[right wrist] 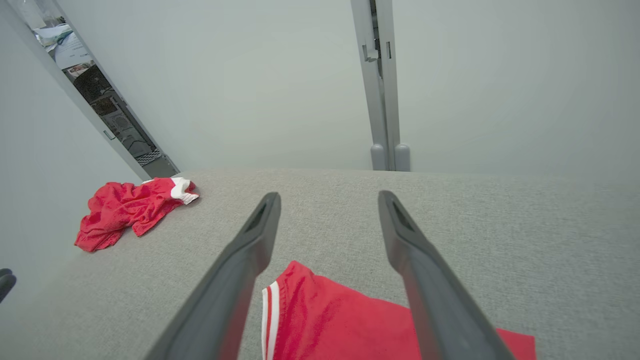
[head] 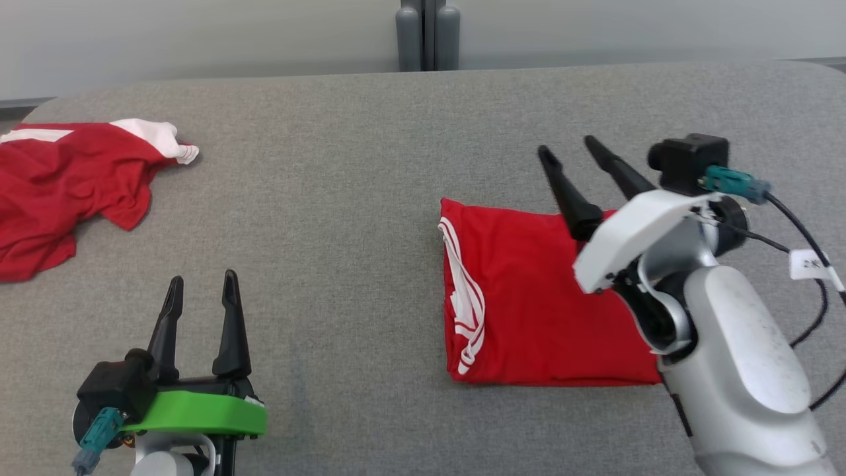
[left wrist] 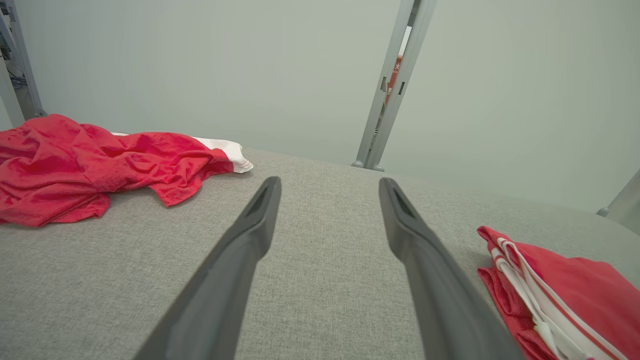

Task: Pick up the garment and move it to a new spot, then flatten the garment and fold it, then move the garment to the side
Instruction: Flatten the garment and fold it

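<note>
Now, garment: a red folded fabric garment (head: 535, 304) with white stripes along its left edge lies flat on the grey cloth-covered table (head: 363, 198), a neat rectangle.
Right gripper: the right gripper (head: 568, 147) stands over the folded garment's far right part, its two dark fingers spread apart and holding nothing; the tips reach past the garment's far edge. In the right wrist view the red cloth (right wrist: 340, 320) lies below and between the fingers.
Contact: the right fingers do not touch the cloth.
Left gripper: the left gripper (head: 203, 277) sits well to the left of the folded garment and nearer the robot, jaws apart and empty.
Edges: the folded garment's near edge lies close to the table's front; its right side is hidden by the white right forearm.
Open room: bare grey table stretches left of the folded garment and beyond its far edge.
Other things: a crumpled red garment with white trim (head: 66, 185) lies far to the left of the folded garment, well apart from it. A grey upright post (head: 428, 33) stands beyond the table, behind the folded garment.
</note>
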Controlling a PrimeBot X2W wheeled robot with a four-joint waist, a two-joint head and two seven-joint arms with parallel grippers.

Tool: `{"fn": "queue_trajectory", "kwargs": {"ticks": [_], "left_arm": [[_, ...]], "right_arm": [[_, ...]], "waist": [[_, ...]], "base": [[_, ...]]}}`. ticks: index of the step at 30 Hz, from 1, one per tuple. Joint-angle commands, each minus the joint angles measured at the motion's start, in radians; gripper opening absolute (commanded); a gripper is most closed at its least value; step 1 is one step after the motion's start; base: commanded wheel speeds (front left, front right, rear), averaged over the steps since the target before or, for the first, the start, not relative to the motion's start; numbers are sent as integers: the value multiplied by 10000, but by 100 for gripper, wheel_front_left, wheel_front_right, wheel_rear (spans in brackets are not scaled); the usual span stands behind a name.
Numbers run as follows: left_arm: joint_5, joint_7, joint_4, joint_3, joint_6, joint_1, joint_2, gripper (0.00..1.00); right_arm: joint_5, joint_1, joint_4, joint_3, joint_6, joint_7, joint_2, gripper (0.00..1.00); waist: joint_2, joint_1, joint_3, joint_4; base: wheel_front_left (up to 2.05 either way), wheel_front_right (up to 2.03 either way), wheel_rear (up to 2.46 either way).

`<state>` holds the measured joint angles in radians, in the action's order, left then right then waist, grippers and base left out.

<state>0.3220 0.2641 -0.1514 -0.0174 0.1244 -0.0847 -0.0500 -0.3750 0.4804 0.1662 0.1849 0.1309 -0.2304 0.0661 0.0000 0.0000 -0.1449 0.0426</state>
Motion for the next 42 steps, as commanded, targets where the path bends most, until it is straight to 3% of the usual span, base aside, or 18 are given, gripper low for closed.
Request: {"fn": "queue_trajectory", "kwargs": {"ticks": [1, 8, 19, 20, 21, 22, 23, 24, 25, 35, 40, 42], "left_arm": [[-11, -1, -6, 13, 9, 219, -13, 100], [-39, -1, -91, -7, 2, 433, -14, 100], [-52, -1, -86, -13, -46, 729, -14, 100], [-46, -1, -70, -38, -57, 739, -14, 100], [-44, -1, -55, -70, -66, 739, -14, 100], [-47, -1, -43, -91, -65, 734, -14, 100], [-58, -1, -34, -119, -62, 722, -14, 100], [-72, -1, -28, -132, -56, 692, -14, 100], [-81, -1, -24, -133, -49, 660, -14, 100], [-186, -1, 76, -298, 13, 165, -14, 100], [-257, -1, 49, -319, 34, -60, -15, 100], [-247, -1, 25, -410, 44, -141, -14, 100]], "right_arm": [[337, -346, -129, -334, -5, 294, 252, 100], [1292, -1674, -140, -1311, -3, 1791, 985, 100], [1648, -2842, 996, -1255, -3, 2989, 927, 100], [1684, -2869, 1133, -1173, -3, 3022, 888, 97], [1720, -2889, 1300, -1066, -3, 3060, 817, 78], [1740, -2880, 1424, -975, -3, 3109, 771, 70], [1784, -2855, 1593, -844, -3, 3170, 709, 42], [1781, -2798, 1767, -726, -3, 3253, 627, 32], [1774, -2735, 1901, -606, -5, 3304, 569, 0], [1560, -1634, 4132, 1359, -3, 3940, -30, 0], [1079, -884, 5126, 2926, -5, 4132, -135, 0], [456, -690, 5202, 3984, -3, 4197, -155, 0]], "waist": [[0, 0, 197, -176], [0, 0, 585, -478], [0, 0, 943, -817], [0, 0, 939, -811], [0, 0, 924, -795], [0, 0, 907, -774], [0, 0, 870, -732], [0, 0, 823, -689], [0, 0, 789, -655], [0, 0, 19, -102], [0, 0, -346, 152], [0, 0, -438, 283]], "base": [[0, 0, 0], [0, 0, 0], [0, 0, 0], [0, 0, 0], [0, 0, 0], [0, 0, 0], [0, 0, 0], [0, 0, 0], [0, 0, 0], [0, 0, 0], [0, 0, 0], [0, 0, 0]]}}
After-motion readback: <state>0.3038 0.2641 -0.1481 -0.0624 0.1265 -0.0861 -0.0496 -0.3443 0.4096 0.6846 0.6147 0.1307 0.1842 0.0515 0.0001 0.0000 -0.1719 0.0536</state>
